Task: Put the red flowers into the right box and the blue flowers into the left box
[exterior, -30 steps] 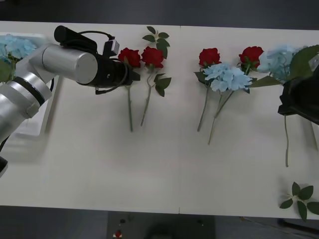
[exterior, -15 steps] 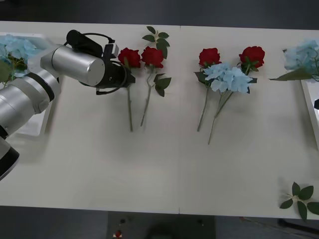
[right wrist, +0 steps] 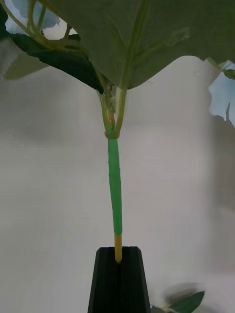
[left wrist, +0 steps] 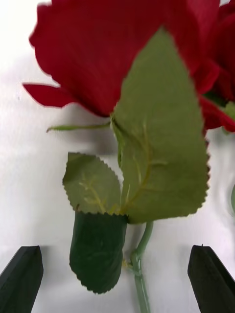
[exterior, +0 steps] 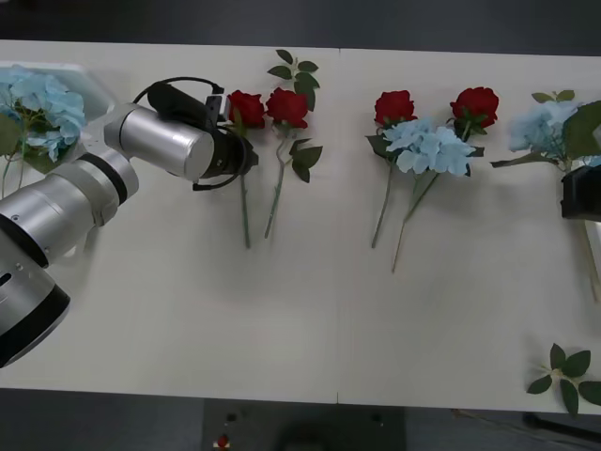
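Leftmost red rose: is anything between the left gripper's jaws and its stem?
Just one of the rose's own leaves. The left gripper has its jaws open either side of the leftmost red rose, whose stem runs between them. Only the rose's own leaves overlap the stem above the jaws; the table underneath is bare.

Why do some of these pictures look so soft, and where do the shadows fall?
Left wrist view: the large leaf sits so near the lens that it blurs, while the red rose's petals stay crisper. Right wrist view: the big leaf overhead is soft, the stem sharper. Front view: even light, faint shadows beside the stems on the table.
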You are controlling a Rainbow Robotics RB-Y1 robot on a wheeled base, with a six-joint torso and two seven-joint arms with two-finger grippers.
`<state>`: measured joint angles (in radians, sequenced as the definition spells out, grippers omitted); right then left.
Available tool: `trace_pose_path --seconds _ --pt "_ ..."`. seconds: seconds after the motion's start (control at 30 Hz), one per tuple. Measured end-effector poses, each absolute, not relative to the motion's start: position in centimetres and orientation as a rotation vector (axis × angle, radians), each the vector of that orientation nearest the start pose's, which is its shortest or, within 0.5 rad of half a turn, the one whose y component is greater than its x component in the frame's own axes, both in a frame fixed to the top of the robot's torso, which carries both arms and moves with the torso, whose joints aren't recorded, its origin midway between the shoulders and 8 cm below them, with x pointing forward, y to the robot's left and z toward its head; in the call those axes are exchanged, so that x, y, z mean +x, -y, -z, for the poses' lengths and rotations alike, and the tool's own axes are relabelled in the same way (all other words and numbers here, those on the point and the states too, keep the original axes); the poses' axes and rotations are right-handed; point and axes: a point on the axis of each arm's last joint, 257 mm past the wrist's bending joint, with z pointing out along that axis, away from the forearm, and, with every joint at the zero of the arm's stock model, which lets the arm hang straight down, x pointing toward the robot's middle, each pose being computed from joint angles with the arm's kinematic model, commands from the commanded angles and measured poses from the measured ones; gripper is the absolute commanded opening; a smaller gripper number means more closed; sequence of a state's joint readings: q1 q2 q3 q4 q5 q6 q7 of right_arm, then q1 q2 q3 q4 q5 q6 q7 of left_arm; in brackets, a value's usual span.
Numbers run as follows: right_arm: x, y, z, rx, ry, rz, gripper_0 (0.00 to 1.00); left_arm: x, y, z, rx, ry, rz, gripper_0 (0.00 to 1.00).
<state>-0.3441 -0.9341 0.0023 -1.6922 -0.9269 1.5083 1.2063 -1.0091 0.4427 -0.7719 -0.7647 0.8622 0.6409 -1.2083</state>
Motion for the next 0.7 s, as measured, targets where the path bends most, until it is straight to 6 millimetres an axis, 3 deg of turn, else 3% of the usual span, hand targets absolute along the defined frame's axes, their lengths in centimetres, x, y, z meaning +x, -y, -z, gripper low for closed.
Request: trace_pose_path --seconds 0.1,0.23,0.5,0.7 --pt "46.3 40.4 22.9 0.149 -2.690 0.039 0.00 66.7 -13.8 26.5 0.146 -2.330 0.229 0.85" --pt "46.7 42.0 23.8 0.120 -2.671 0.188 0.00 66.9 -14.3 26.4 0.165 -2.322 0.197 0.80" --pt "48.3 41.5 25.8 0.163 -2.626 0.205 0.00 67.4 -15.3 26.2 0.213 -2.300 0.119 0.80" --pt "48.5 40.4 29.1 0.093 -2.638 0.210 0.00 67.0 -15.5 27.1 0.270 -2.306 0.065 0.80"
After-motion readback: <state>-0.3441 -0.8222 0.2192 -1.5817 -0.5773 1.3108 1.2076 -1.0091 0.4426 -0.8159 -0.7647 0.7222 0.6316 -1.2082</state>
